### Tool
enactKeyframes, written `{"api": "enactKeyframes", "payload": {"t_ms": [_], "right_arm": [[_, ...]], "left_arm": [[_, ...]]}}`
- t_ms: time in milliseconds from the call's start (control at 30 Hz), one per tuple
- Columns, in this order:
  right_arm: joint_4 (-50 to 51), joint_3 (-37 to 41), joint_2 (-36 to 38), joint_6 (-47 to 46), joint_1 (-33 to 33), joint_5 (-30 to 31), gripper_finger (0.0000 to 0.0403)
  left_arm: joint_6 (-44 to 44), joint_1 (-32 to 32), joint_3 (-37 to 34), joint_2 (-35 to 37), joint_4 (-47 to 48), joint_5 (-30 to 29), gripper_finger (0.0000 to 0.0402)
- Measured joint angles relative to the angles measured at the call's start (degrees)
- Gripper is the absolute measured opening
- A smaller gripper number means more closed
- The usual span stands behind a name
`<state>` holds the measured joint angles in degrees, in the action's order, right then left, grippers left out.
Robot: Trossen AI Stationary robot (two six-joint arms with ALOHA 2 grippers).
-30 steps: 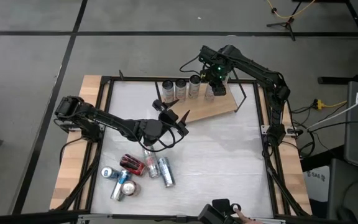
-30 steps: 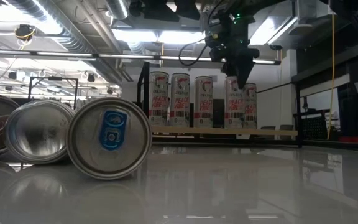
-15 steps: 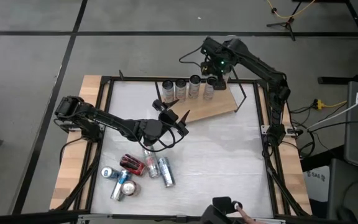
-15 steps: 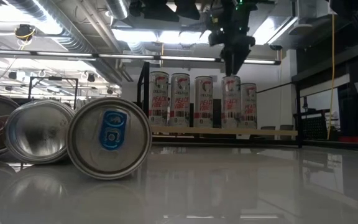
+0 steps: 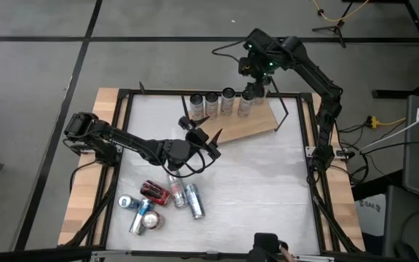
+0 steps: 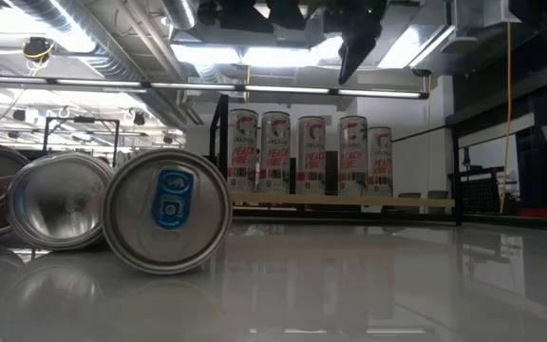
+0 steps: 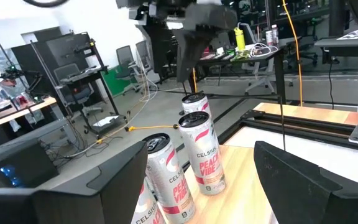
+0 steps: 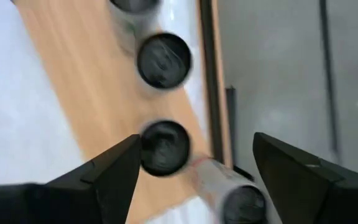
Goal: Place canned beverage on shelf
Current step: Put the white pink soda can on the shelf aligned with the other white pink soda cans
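Observation:
Several tall white-and-red cans (image 6: 311,155) stand upright in a row on the shelf (image 5: 249,125), a light wooden board at the table's far side. My right gripper (image 6: 354,47) hangs open well above the row, over the can second from its right end (image 6: 353,155), and touches nothing. Its wrist view looks down on the can tops (image 8: 163,146) between the open fingers (image 8: 114,171). My left gripper (image 5: 201,136) waits open and level over the table's middle, pointing at the shelf cans (image 7: 199,152). It holds nothing.
Several loose cans (image 5: 158,204) lie on their sides near the table's near-left part; in the low view they lie close to the camera (image 6: 167,211). A black frame (image 5: 126,94) runs around the white tabletop. The shelf's right part (image 5: 268,120) is bare board.
My right gripper has risen from around the top of the can second from the row's right end to well above the row, tipping as it rose. Its fingers stay open. That can stays upright on the shelf.

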<state>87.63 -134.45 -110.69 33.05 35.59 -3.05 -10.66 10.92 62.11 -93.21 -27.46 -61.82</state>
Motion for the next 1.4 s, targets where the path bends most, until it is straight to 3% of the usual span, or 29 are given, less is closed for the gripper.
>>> {"api": "enactKeyframes", "payload": {"t_ms": [267,567,767,933,1100,1267,1400], "right_arm": [[1.42,0.07,0.08,-9.91,-1.09,-14.45,0.0303],[2.21,0.09,0.45,-10.74,-10.3,-12.52,0.0303],[2.42,2.13,0.93,-10.66,-15.03,-12.64,0.03],[1.5,10.85,4.15,-11.73,-15.34,-13.5,0.0263],[-9.58,25.49,9.03,-13.6,-14.91,-13.23,0.0211],[-20.02,36.21,11.23,-16.53,-14.95,-10.56,0.0168],[-24.86,41.76,11.29,-17.84,-14.98,-5.06,0.0145]], "left_arm": [[-1.03,0.01,-0.01,0.36,0.05,-1.35,0.0289],[-5.46,0.26,-0.04,7.19,1.77,-2.12,0.0269],[-1.55,0.35,-0.04,14.7,16.12,-2.02,0.0223],[7.8,0.39,-0.04,21.1,30.91,-1.07,0.0179],[16.13,0.12,-0.04,26.27,42.93,0.71,0.0138],[19.54,-0.26,-0.02,28.11,46.97,2.02,0.0109],[19.54,-0.35,-0.02,28.06,46.97,2.43,0.0097]]}}
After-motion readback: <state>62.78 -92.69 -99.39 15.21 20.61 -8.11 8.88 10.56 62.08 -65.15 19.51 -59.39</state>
